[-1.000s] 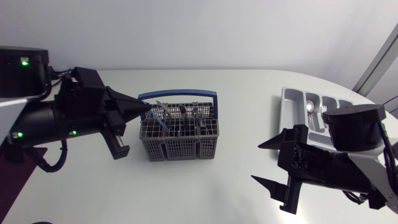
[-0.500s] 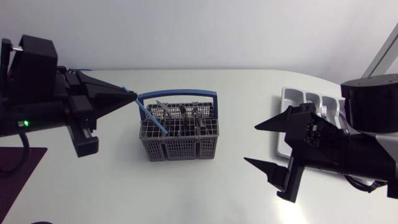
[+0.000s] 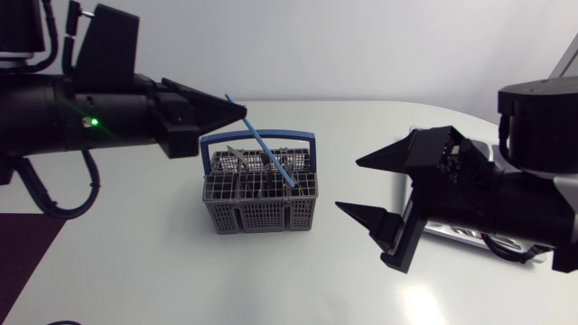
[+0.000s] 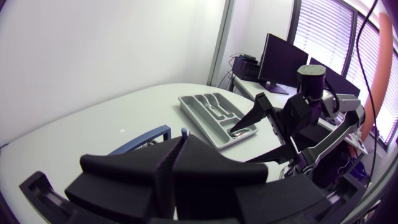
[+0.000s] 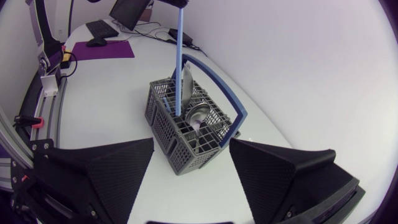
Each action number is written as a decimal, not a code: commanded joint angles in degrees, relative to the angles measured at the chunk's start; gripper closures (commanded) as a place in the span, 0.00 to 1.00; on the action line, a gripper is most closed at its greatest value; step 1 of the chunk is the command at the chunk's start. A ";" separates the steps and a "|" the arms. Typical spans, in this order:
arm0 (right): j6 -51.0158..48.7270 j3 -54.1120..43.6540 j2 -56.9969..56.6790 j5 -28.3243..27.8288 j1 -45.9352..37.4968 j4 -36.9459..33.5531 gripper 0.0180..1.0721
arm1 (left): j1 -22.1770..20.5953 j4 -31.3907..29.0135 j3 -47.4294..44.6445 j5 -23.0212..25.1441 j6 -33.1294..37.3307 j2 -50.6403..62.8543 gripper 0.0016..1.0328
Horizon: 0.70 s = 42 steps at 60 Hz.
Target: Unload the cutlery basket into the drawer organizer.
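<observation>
The grey cutlery basket (image 3: 260, 194) with a blue handle (image 3: 257, 138) stands mid-table and holds several metal pieces. My left gripper (image 3: 240, 110) hangs above its left end, shut on the top of a long blue-handled utensil (image 3: 262, 142) that slants down with its lower end at the basket's right compartments. In the right wrist view that utensil (image 5: 180, 62) hangs nearly straight over the basket (image 5: 171, 134). My right gripper (image 3: 352, 185) is open just right of the basket. The grey drawer organizer (image 4: 214, 115) lies behind the right arm and holds some cutlery.
A purple mat (image 3: 27, 253) lies at the table's left edge. The right arm (image 3: 488, 194) covers most of the organizer in the head view. Bare white tabletop lies in front of the basket and between it and the right gripper.
The left gripper has risen and swung right, lifting the blue-handled utensil up out of the basket. The right arm has moved left toward the basket, covering the organizer.
</observation>
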 commanded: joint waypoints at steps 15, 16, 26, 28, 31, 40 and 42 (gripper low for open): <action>5.55 2.46 6.43 0.30 0.83 6.96 0.31 | -4.61 4.94 4.04 0.24 -7.49 8.39 0.79; 5.82 2.63 6.78 0.30 1.01 7.31 0.33 | -4.79 5.03 4.22 0.24 -7.49 8.74 0.79; 7.31 4.22 10.29 0.39 1.89 9.60 0.37 | -5.84 5.21 5.27 -0.11 -7.75 10.32 0.79; 7.57 4.48 10.91 0.39 1.89 10.21 0.40 | -5.84 5.29 5.36 -0.02 -7.93 10.50 0.79; 7.75 4.92 11.96 0.21 1.97 10.57 0.43 | -6.28 5.47 5.54 -0.11 -7.93 10.76 0.79; 7.93 5.71 14.34 0.21 2.24 11.71 0.58 | -6.28 5.47 6.24 -0.11 -8.02 11.29 0.79; 7.93 5.89 14.60 0.21 2.24 11.88 0.61 | -6.28 5.47 6.24 -0.11 -8.02 11.38 0.79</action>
